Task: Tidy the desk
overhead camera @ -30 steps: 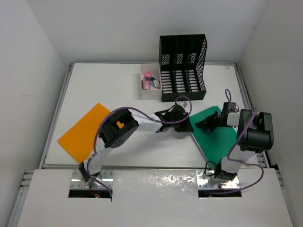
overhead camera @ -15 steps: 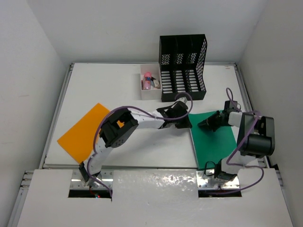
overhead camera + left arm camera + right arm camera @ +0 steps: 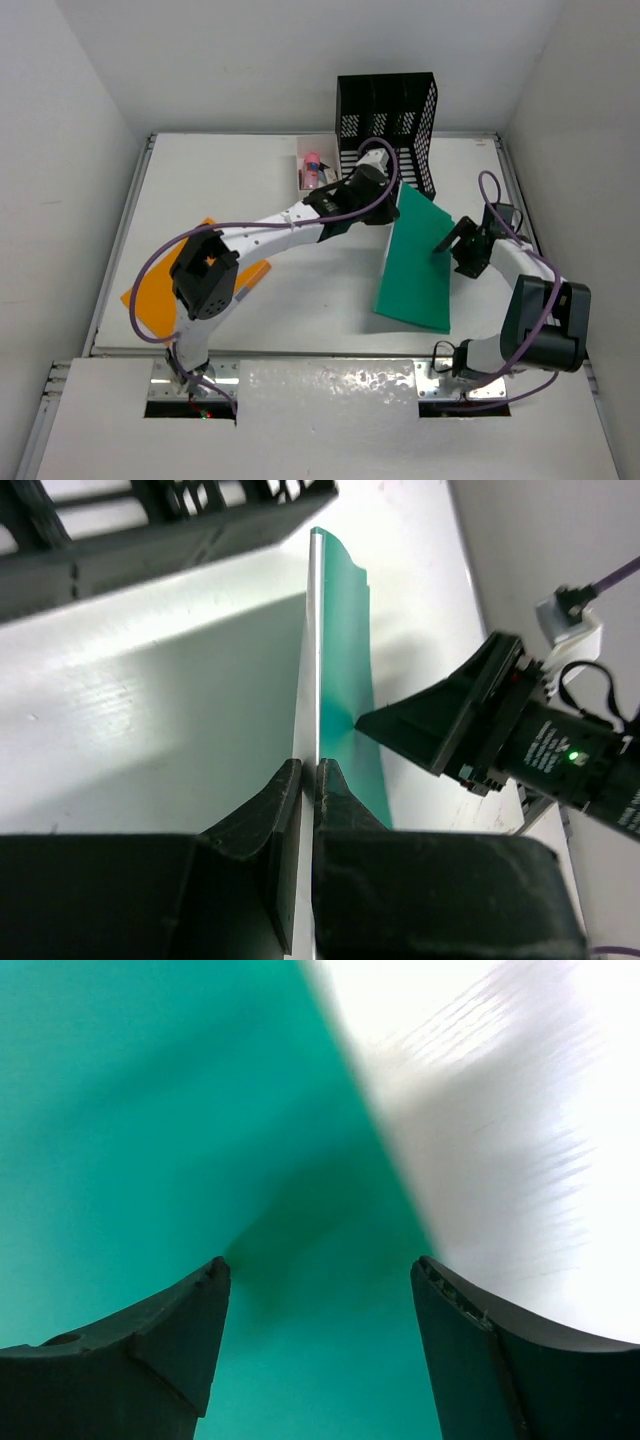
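Left gripper (image 3: 308, 770) clamps green folder (image 3: 415, 265), seemingly tilted, lengthwise near-to-far; right gripper (image 3: 320, 1268) spread.

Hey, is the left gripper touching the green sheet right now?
Touching. The left wrist view shows the left gripper with jaws closed on the edge of the green sheet, no gap.

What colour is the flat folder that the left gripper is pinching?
Green; the folder in the left gripper shows best in the top external view.
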Controlling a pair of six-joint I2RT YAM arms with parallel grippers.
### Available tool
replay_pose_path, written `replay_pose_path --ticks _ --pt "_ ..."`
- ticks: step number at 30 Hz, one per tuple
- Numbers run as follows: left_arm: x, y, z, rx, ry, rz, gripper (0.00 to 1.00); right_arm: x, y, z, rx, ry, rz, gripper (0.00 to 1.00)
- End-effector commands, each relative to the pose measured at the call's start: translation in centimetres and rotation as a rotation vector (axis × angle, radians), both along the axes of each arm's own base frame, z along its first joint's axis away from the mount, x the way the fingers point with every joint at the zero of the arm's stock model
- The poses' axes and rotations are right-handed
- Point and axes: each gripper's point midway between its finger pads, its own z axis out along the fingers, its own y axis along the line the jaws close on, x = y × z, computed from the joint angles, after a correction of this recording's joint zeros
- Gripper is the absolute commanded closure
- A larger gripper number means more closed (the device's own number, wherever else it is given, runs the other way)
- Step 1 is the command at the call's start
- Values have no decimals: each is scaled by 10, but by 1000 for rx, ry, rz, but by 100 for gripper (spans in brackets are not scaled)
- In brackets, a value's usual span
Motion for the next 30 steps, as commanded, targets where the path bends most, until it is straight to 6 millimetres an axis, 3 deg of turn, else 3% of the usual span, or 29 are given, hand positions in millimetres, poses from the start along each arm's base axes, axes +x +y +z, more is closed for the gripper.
replay_pose_path --ticks 1,8,12,14,15,16,17,24,28,30 --pt "4 0 46 -56 -90 -7 100 3 -11 12 -86 -24 37 27" --pt "0 5 28 -26 -61 -12 100 6 -4 15 -59 -68 69 24" --pt "3 9 24 10 -73 -4 100 6 -6 14 -59 -76 46 30" --pt "2 11 22 28 -72 -4 100 1 -12 11 -79 -59 16 46" --pt "2 13 20 37 -70 -3 100 -4 -26 9 -137 -32 -34 61" --pt "1 15 21 41 -72 -2 100 -9 -33 8 -159 -6 -60 95" --pt "0 17 20 48 -72 -1 100 -11 -37 9 -162 4 -84 100" --pt "-8 29 8 88 -57 0 100 -37 -87 11 -364 131 -258 100" --pt "-6 31 16 86 -74 2 100 -61 -106 8 -481 230 -313 100" --pt "-5 30 24 75 -85 0 100 -65 -105 0 -475 260 -299 100"
